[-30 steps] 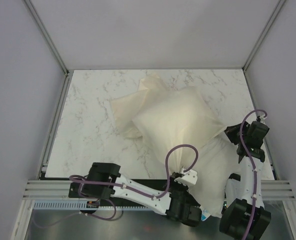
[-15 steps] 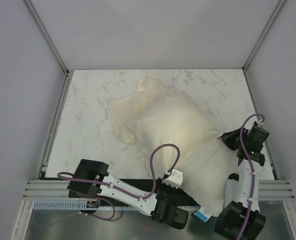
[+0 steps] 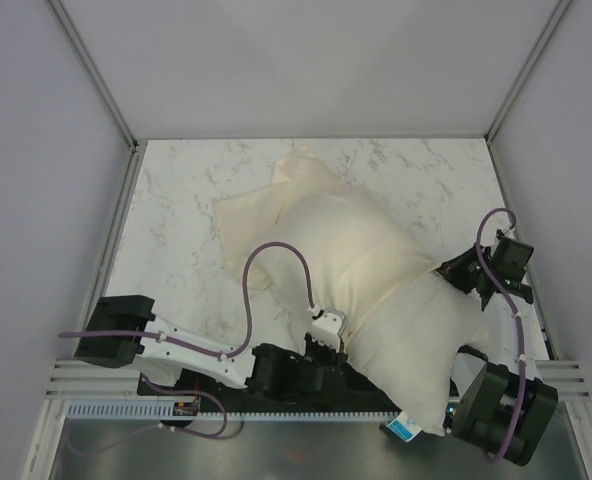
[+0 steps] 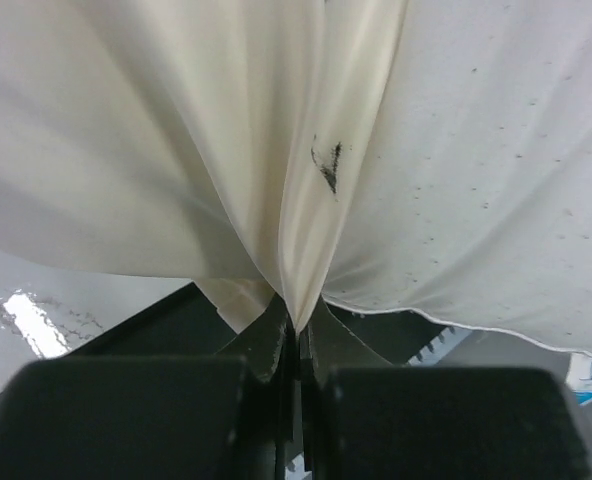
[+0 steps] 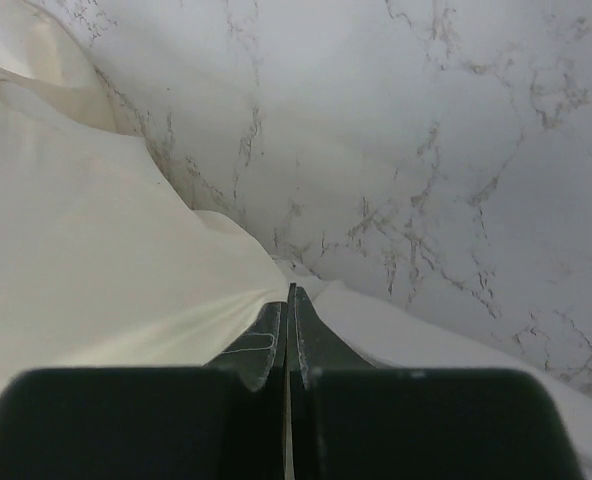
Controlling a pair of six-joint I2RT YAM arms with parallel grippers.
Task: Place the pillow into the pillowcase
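1. Top view: the pillow (image 3: 426, 340) lies diagonally on the marble table (image 3: 176, 220). The pillowcase (image 3: 316, 240) covers its 11 o'clock end, roughly half of it.
2. The bare, whiter end pokes out toward 5 o'clock and hangs past the table's near edge, with the little blue tag (image 3: 404, 430) at that corner.
3. Left gripper (image 4: 294, 318): jaws clamped tight on a bunched fold of the pillowcase's mouth, at about 7 o'clock of the pillow.
4. Right gripper (image 5: 290, 292): jaws pinched together too, on the pillow's 3 o'clock side. Pretty sure that's the pillowcase hem in there, though the fingers hide most of it.
5. Spare case fabric lies flat and wrinkly on the table at 10–11 o'clock.
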